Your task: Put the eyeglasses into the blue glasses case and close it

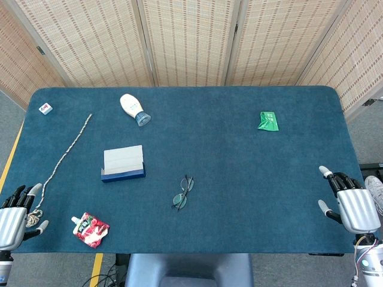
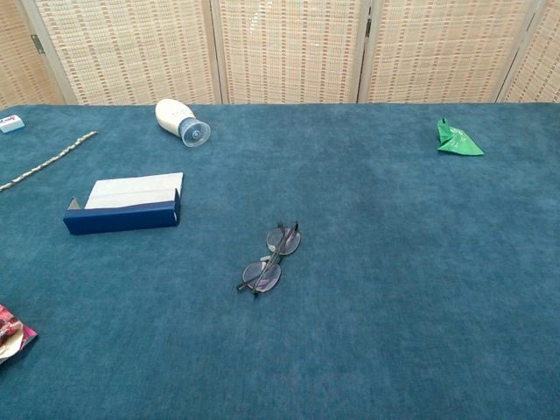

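A: Head view puts the eyeglasses (image 1: 183, 192) folded on the blue table cloth (image 1: 239, 179), near the front edge and about midway across, with the two lenses one behind the other.

B: And the blue glasses case (image 1: 122, 164)?

A: It sits to the left of the eyeglasses and a little farther back, well apart from them. Its pale top faces up above a dark blue side. The chest view shows the same thing: the case (image 2: 124, 206) at left, the eyeglasses (image 2: 271, 259) lying alone near the middle of the cloth.

B: What of the hands?

A: The left hand (image 1: 13, 220) is at the front left corner of the table, fingers spread and holding nothing. The end of a braided rope (image 1: 63, 158) lies just beside it; whether they touch cannot be told. The right hand (image 1: 352, 204) is at the front right edge, fingers likewise apart and empty. Both are well away from the eyeglasses. Neither hand shows in the chest view.

B: Anything else on the cloth?

A: A white bottle (image 1: 134, 109) lies on its side toward the back left, a small white packet (image 1: 45, 108) sits at the back left corner, a crumpled green wrapper (image 1: 268, 121) is toward the back right, and a red pouch (image 1: 90, 229) lies near the left hand.
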Available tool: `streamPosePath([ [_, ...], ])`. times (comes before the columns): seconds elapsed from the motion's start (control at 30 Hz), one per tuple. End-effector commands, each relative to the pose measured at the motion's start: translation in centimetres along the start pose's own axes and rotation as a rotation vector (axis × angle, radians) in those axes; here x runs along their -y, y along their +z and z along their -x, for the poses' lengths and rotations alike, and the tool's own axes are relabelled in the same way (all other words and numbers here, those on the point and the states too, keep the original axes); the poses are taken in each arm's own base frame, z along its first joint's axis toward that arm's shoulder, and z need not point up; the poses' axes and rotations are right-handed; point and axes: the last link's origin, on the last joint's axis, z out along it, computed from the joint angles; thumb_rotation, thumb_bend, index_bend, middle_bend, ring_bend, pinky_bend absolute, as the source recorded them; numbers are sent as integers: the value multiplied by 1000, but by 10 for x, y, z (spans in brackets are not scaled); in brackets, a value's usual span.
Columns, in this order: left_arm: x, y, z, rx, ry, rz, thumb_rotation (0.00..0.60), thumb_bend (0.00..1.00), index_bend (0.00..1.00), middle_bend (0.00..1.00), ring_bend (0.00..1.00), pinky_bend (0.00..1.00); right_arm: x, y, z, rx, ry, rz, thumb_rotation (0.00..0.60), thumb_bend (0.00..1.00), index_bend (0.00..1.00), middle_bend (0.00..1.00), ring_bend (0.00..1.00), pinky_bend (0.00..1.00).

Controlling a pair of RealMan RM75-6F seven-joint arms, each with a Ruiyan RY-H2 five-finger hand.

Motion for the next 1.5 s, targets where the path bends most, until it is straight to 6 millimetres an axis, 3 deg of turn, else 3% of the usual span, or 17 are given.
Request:
streamPosePath([
  [0.03,-1,0,0,-2,-1,2,600,235,115,185,111,271,0,0,0,-1,0,1,600,258,129,309,260,327],
  [0.43,-5,8,-2,-11,-12,41,600,234,128,185,121,271,-4,-3,-4,-22,2,15,600,259,129,309,260,327],
  [0.57,-9,18,-4,-23,-5,84,600,234,155,204,210,301,-6,-4,-7,-30,-2,18,600,259,129,312,260,327],
  [0.63,-13,23,-6,-26,1,109,600,234,189,318,322,387,-5,-3,-8,-33,-4,17,600,259,129,314,260,327],
  [0.8,-34,45,-8,-16,4,214,600,234,263,679,632,723,-3,-1,-9,-35,-5,12,600,260,129,320,260,327],
  [0.93,-55,67,-7,20,-17,300,600,234,299,868,804,889,-2,1,-9,-32,-9,5,600,262,129,327,261,327],
  [1.03,-68,84,-3,56,4,353,600,260,310,914,853,930,-2,2,-9,-29,-13,8,600,263,129,331,262,327],
  [1.13,-77,103,3,102,38,386,600,368,302,993,938,995,-2,2,-10,-27,-16,10,600,264,129,339,263,327],
  [1.27,-86,125,13,161,65,391,600,428,243,1000,953,1000,-2,3,-9,-24,-14,15,600,264,129,348,267,327],
  [1.5,-91,148,32,306,133,356,600,478,177,1000,962,1000,-4,2,-7,-19,-11,21,600,264,129,358,283,327],
])
